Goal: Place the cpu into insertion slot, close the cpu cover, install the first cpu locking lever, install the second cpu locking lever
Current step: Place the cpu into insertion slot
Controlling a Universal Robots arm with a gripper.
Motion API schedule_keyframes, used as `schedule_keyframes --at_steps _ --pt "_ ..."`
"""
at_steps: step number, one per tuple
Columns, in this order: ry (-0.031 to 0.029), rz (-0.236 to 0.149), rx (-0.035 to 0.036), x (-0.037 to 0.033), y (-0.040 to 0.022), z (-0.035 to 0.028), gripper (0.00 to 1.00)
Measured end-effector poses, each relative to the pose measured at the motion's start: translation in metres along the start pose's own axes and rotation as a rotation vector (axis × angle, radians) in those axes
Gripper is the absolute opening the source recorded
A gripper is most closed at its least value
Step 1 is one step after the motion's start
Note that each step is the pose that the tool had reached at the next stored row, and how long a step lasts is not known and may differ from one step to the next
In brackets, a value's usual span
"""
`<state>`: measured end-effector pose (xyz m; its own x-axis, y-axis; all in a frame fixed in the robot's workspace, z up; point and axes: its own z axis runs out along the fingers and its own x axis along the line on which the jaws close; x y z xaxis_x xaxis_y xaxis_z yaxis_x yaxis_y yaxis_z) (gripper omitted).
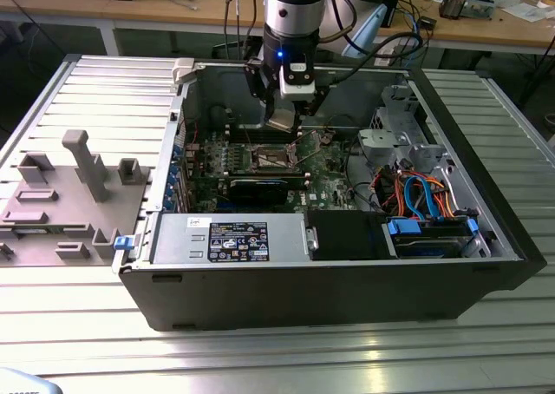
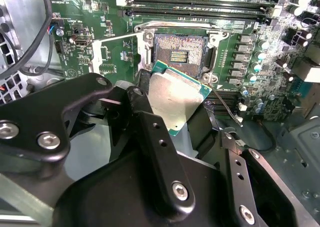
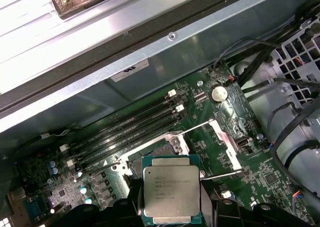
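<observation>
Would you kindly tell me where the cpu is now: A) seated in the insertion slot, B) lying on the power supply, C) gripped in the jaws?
C: the cpu sits clamped between the jaws, while the insertion slot shows a bare centre.

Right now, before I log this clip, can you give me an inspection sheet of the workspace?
Surface: ribbed metal table carrying an open computer case.
Job's things: cpu held clear of the board, not seated; insertion slot empty; cpu cover swung open.
Clutter: grey fixture block on the table, to the exterior view's left of the case.
Grippers: gripper shut on the cpu, over the green motherboard near the slot.
Cables: orange and blue cables bundled inside the case, apart from the slot.
Surroundings: wooden bench behind, with loose items on it.
</observation>
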<state>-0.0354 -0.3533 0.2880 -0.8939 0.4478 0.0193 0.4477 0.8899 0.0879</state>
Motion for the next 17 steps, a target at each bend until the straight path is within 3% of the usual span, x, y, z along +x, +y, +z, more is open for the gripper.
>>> schedule_keyframes --at_steps 17 --pt "-0.0024 0.027 -0.0005 0.0000 0.0000 0.0004 0.55"
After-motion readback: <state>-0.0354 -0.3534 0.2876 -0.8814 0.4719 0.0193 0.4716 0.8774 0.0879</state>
